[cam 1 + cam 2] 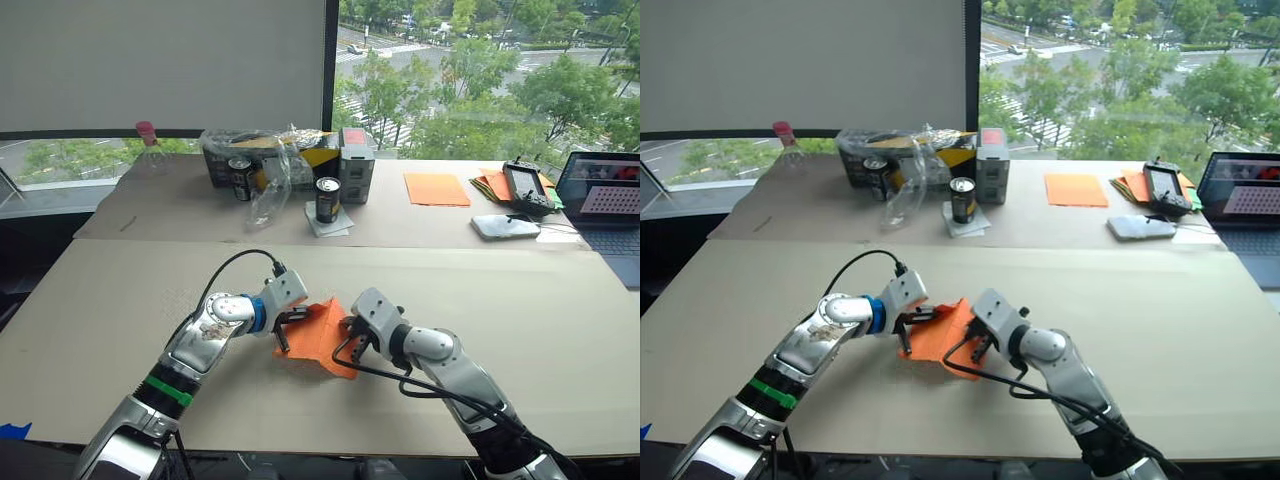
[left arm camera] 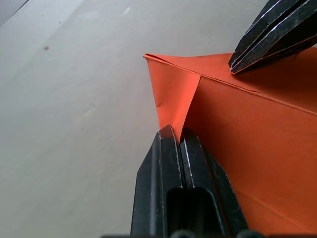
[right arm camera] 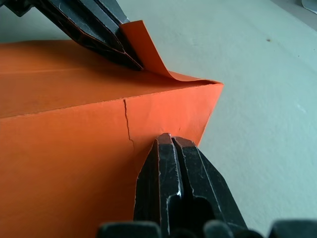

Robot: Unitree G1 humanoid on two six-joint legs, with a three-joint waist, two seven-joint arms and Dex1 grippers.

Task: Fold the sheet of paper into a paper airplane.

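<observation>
Lower centre of frame: left gripper [image 1: 285, 330] and right gripper [image 1: 349, 345], both pinched shut on sheet of paper [image 1: 318, 335], opp. edges, over table [image 1: 120, 300].

The cardboard-covered table [image 1: 150, 300] carries the sheet of paper [image 1: 318, 335] and 2 cans [image 1: 327, 199].

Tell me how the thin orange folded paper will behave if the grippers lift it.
The thin orange folded paper is probably floppy: the flap in the left gripper curls. It looks very light. It may tear easily, since a small crack shows beside the right gripper, which seems shut on its edge.
</observation>
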